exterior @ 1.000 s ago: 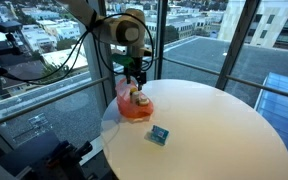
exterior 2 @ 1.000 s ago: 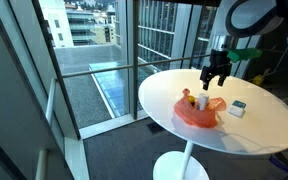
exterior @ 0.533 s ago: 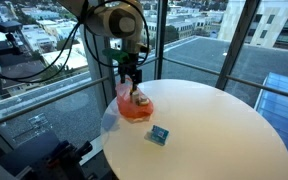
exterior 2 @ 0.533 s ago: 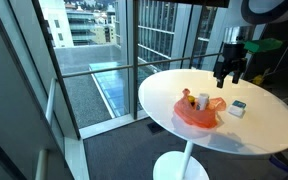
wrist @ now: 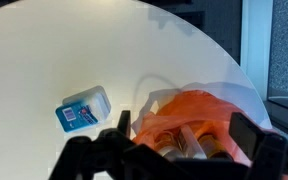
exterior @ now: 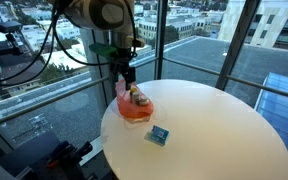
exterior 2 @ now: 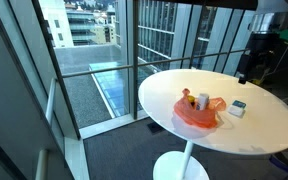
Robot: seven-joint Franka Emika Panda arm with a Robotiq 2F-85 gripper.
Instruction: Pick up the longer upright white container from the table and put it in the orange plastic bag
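The orange plastic bag (exterior: pixel 134 109) lies near the table edge in both exterior views (exterior 2: pixel 200 114). A long white container (wrist: pixel 192 138) lies inside it among other containers, and its top pokes out in an exterior view (exterior: pixel 137 96). My gripper (exterior: pixel 127 73) hangs open and empty above and beside the bag. It is also near the frame edge in an exterior view (exterior 2: pixel 252 72). In the wrist view my jaws (wrist: pixel 184 135) stand wide apart with the bag (wrist: pixel 199 110) below them.
A small blue and white box (exterior: pixel 159 135) lies on the round white table (exterior: pixel 214 130), also in the wrist view (wrist: pixel 84 110). Large windows with railings surround the table. The table edge is close to the bag.
My gripper has risen and moved away from the bag, staying open. The bag and the containers in it have not moved.
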